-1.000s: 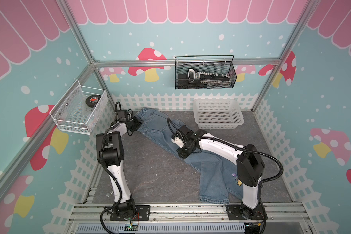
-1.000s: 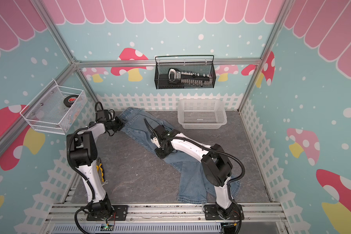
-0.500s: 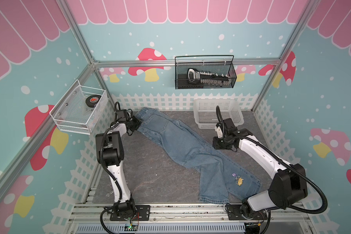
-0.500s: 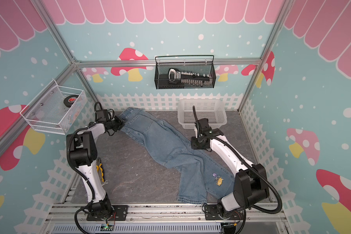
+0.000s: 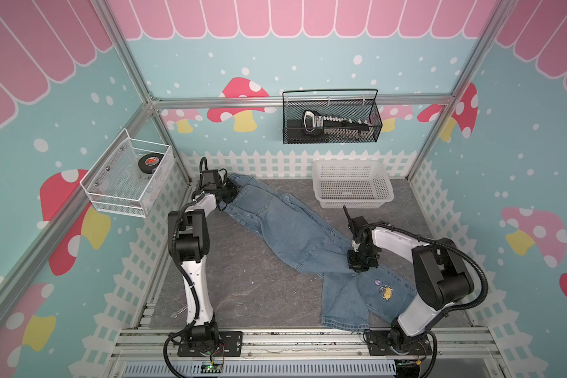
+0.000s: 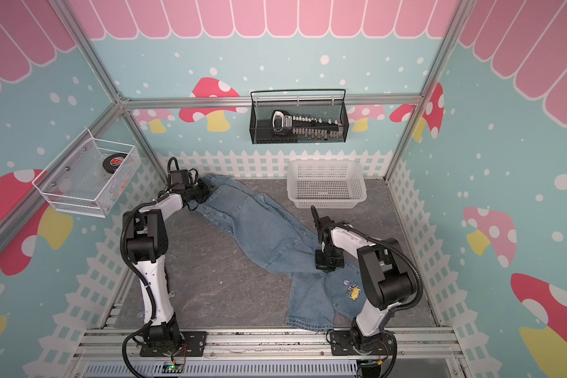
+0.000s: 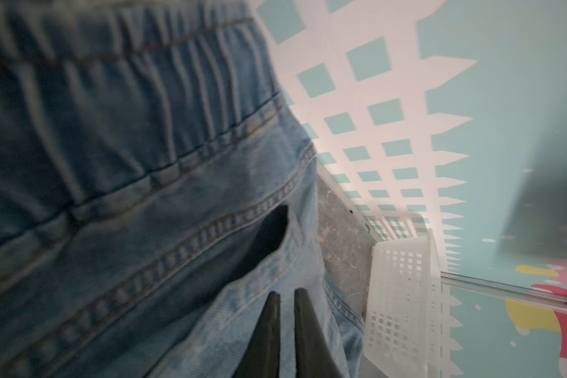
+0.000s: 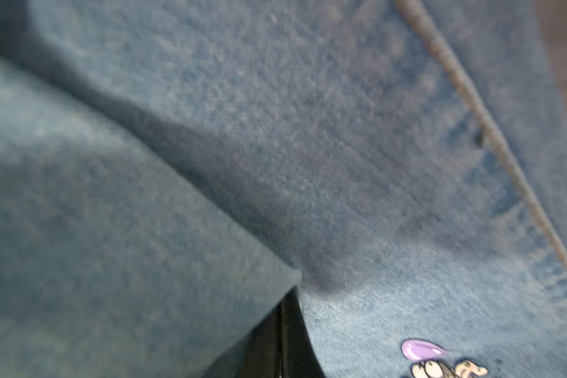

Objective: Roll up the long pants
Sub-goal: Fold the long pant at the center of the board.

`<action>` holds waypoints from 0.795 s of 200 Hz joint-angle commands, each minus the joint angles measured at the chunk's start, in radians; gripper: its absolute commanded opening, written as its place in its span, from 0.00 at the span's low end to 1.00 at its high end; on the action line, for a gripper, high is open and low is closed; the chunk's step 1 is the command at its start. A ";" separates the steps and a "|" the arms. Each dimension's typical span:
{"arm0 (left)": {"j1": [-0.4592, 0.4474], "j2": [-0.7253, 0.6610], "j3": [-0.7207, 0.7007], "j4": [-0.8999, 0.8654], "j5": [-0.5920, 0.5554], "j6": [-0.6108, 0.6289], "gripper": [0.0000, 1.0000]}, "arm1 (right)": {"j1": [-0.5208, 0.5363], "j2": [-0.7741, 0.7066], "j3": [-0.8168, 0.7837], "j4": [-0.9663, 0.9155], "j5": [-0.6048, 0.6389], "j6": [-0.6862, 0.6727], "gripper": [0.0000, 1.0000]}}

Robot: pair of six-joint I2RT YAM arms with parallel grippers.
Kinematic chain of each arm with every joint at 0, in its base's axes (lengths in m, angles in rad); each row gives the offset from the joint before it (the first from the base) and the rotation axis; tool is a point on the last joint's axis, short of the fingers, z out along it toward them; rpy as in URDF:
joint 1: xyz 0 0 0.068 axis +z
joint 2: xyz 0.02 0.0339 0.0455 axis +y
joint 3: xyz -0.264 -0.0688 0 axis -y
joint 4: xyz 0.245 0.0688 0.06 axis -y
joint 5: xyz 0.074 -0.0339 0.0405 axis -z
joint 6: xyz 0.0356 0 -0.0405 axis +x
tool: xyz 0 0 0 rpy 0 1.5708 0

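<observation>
Right hand [image 5: 358,268] swung onto long pants [image 5: 292,229] leg, closed; left hand [image 5: 232,193] still closing near their waistband [image 7: 112,81].

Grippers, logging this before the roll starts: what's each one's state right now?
Left gripper: jaws nearly shut and still closing, not yet pinching the long pants near the waistband.
Right gripper: jaws closed on a fold of the pants' leg.

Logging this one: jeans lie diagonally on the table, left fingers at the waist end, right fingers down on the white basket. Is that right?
One slip: the right fingers are down on the jeans, beside the cartoon patch, not on the white basket. The right wrist view shows it; the rest stands.
</observation>
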 commanded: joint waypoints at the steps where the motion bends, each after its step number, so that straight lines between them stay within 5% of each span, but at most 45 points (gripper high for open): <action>1: 0.022 0.010 -0.041 -0.074 -0.080 -0.014 0.11 | -0.011 0.117 0.081 0.024 0.003 -0.046 0.00; 46: 0.026 -0.073 -0.195 -0.193 -0.144 0.058 0.10 | -0.045 0.349 0.411 -0.050 0.007 -0.163 0.00; 122: 0.022 -0.366 -0.683 -0.173 -0.185 0.066 0.07 | -0.077 0.681 0.950 -0.177 -0.020 -0.281 0.01; 142: 0.009 -0.464 -0.760 -0.164 -0.182 0.054 0.07 | -0.095 0.654 0.972 -0.209 0.026 -0.315 0.10; 159: 0.006 -0.521 -0.775 -0.187 -0.200 0.062 0.07 | -0.133 0.541 0.885 -0.194 0.073 -0.331 0.28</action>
